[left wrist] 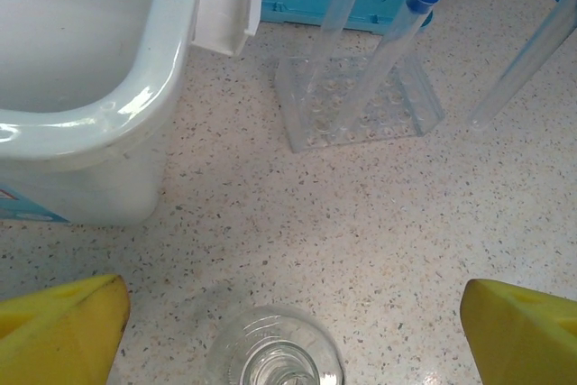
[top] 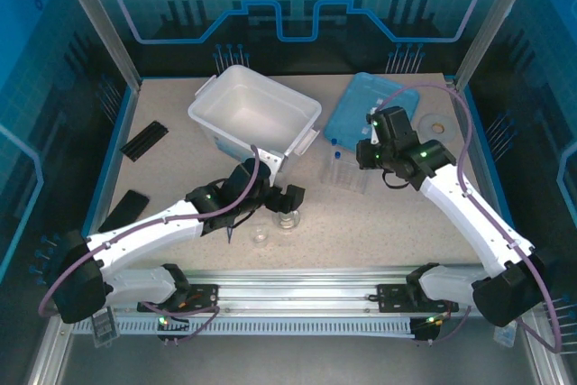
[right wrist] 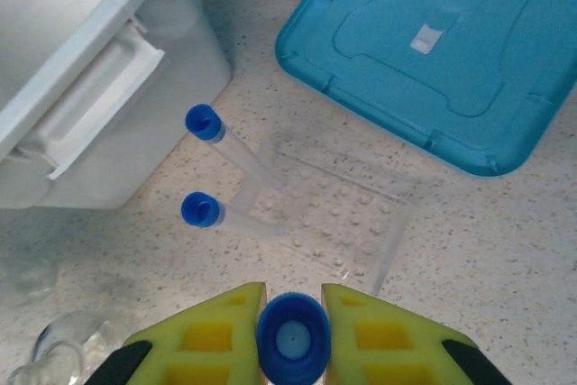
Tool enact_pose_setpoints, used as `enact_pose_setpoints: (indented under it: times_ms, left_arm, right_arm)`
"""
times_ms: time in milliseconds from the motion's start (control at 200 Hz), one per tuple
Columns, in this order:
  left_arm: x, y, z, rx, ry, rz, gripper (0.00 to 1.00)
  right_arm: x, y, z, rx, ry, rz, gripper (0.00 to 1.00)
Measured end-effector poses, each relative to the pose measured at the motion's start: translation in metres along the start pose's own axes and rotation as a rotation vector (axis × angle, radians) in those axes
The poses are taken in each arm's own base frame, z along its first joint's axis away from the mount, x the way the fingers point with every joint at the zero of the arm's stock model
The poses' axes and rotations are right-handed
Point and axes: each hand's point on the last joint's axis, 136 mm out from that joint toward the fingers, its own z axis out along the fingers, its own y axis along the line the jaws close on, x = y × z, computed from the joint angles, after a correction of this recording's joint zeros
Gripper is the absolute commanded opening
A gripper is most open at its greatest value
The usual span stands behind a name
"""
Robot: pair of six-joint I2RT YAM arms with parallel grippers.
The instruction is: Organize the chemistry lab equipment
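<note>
R gripper [right wrist: 293, 302] is clamped on a blue-capped tube [right wrist: 293, 342], held tilted above and to the right of the clear rack [right wrist: 334, 223]. Two tubes already sit in the rack, far one [right wrist: 205, 122] & near one [right wrist: 200, 209], both leaning toward the white bin [left wrist: 135, 96]. The job looks like seating tube no. 3: bring its bottom end over a free hole away from the leaning pair, get it vertical, go down slow, and let go only once it bottoms out. The rack looks light and prob. slides if nudged sideways. L gripper [left wrist: 290, 299] hangs wide open, fingers either side of a small glass [left wrist: 275, 353] on the table [left wrist: 361, 250], w/ no visible contact; beaker or flask, can't tell.
</note>
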Motion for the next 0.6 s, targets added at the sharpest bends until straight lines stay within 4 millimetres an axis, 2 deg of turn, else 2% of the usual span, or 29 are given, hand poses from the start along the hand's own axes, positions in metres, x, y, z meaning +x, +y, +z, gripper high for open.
enact_pose_setpoints:
  times_ms: [600]
  left_arm:
    - [0.01,0.009,0.0,-0.033,0.024,0.001,0.95]
  right_arm:
    - [-0.008,-0.005,0.029,0.104,-0.122,-0.017,0.18]
